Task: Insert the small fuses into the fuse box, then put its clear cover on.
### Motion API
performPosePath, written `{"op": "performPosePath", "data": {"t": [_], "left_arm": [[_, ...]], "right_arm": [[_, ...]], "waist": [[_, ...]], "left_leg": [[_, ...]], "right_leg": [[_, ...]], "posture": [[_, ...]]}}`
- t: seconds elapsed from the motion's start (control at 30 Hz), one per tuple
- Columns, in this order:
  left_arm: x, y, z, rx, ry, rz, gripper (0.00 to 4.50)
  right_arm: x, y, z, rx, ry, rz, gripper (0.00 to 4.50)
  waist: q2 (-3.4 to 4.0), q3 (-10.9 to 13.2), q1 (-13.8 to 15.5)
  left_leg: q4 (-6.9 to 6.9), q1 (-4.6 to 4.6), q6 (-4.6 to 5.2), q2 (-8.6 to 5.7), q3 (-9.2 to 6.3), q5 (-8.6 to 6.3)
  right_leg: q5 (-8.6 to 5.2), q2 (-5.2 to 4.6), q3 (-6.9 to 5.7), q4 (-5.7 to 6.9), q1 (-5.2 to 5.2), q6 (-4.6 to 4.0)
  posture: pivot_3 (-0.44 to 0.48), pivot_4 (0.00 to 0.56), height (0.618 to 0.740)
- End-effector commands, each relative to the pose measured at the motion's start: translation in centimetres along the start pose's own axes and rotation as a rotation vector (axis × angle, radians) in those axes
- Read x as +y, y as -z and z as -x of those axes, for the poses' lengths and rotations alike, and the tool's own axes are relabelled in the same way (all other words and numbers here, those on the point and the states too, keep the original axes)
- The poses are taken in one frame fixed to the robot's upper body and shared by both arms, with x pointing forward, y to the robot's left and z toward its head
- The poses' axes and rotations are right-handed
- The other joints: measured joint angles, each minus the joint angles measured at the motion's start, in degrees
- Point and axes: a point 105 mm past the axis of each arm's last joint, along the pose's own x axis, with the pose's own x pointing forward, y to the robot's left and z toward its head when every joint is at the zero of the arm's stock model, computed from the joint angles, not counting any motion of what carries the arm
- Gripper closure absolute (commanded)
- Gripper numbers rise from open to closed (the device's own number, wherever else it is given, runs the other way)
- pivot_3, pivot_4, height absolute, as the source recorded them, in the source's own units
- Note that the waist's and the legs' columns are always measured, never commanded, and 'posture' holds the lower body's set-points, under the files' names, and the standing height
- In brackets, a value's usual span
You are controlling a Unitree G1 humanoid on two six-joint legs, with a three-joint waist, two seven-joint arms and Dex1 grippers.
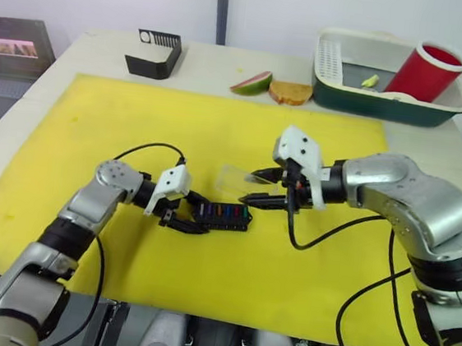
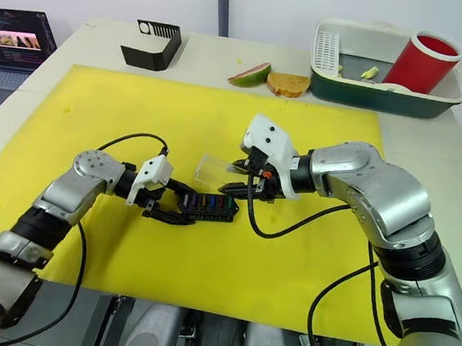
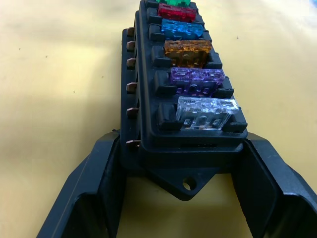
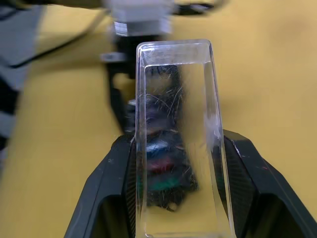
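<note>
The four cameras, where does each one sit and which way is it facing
Left eye view: head, looking down; both arms, fuse box on the yellow mat.
Right eye view: same head, same scene.
Left wrist view: looks along the left gripper, which grips the fuse box end; small fuses seated.
Right wrist view: looks along the right gripper, which holds the clear cover.
Both wrist views share the fuse box.

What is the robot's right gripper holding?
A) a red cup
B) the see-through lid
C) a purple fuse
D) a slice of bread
B: the right gripper has its two black fingers pressed on either side of the clear cover, held just above the fuse box on the yellow mat.
</note>
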Motion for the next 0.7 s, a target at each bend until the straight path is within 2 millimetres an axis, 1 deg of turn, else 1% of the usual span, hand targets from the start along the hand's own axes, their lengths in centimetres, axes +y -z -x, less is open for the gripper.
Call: {"op": "performPosePath", "data": {"t": [0.03,0.07,0.13,0.2,0.33,0.5,0.6,0.7], "left_arm": [[0.8,1.1,-0.1,0.057,-0.013,-0.032,2.0],[1.0,1.4,0.0,0.075,-0.02,-0.035,2.0],[1.2,1.5,0.4,0.081,-0.048,-0.02,0.95],[1.3,1.4,0.6,0.071,-0.071,-0.021,0.03],[1.6,0.8,0.9,0.031,-0.17,-0.017,0.03],[1.1,0.1,1.1,-0.045,-0.272,0.049,0.03],[0.0,0.4,0.4,-0.067,-0.289,0.086,0.03],[-0.3,1.0,0.1,-0.049,-0.296,0.085,0.03]], "right_arm": [[0.2,-0.8,-0.4,0.004,0.002,0.066,2.8],[0.0,-0.9,-0.5,0.005,0.007,0.066,2.8],[-0.3,-1.1,-0.5,-0.006,0.025,0.07,2.8],[-0.5,-1.3,-0.5,-0.015,0.036,0.065,2.8],[-0.6,-1.2,-0.6,-0.02,0.053,0.059,2.8],[-0.5,-1.0,-0.6,-0.014,0.054,0.04,2.8],[-0.2,-0.7,-0.8,-0.003,0.047,0.045,2.8],[-0.3,-0.5,-1.0,0.006,0.049,0.05,2.8]], "waist": [[-0.01,-0.01,0.06],[-0.01,-0.01,0.06],[-0.01,-0.01,0.05],[-0.01,-0.02,-0.05],[-0.01,-0.01,-0.23],[0.0,-0.01,-0.41],[0.0,-0.02,-0.55],[0.0,-0.02,-0.56]], "left_leg": [[0.02,0.01,0.0,0.0,0.0,0.0],[0.03,0.02,0.0,0.0,-0.02,0.0],[0.04,0.03,0.0,0.0,-0.03,0.0],[0.04,0.04,0.0,0.0,-0.03,0.0],[0.03,0.05,-0.01,0.0,-0.07,0.01],[0.01,0.05,-0.01,0.0,-0.08,0.01],[-0.01,0.04,-0.02,0.01,-0.09,0.01],[-0.02,0.05,-0.04,0.01,-0.09,0.01]], "right_leg": [[0.0,-0.01,0.0,0.0,0.03,0.0],[0.0,-0.02,0.0,0.0,0.04,0.0],[0.0,-0.04,0.0,0.01,0.06,0.0],[0.0,-0.05,0.0,0.03,0.06,0.0],[0.0,-0.08,0.01,0.06,0.05,-0.01],[0.0,-0.11,0.02,0.06,0.03,-0.01],[0.0,-0.12,0.02,0.06,0.02,-0.01],[0.0,-0.12,0.02,0.07,0.01,-0.02]], "posture": [[0.0,0.15,0.74],[0.0,0.15,0.74],[0.0,0.15,0.74],[0.0,0.15,0.74],[0.0,0.15,0.74],[0.0,0.15,0.74],[0.0,0.15,0.74],[0.0,0.15,0.74]]}}
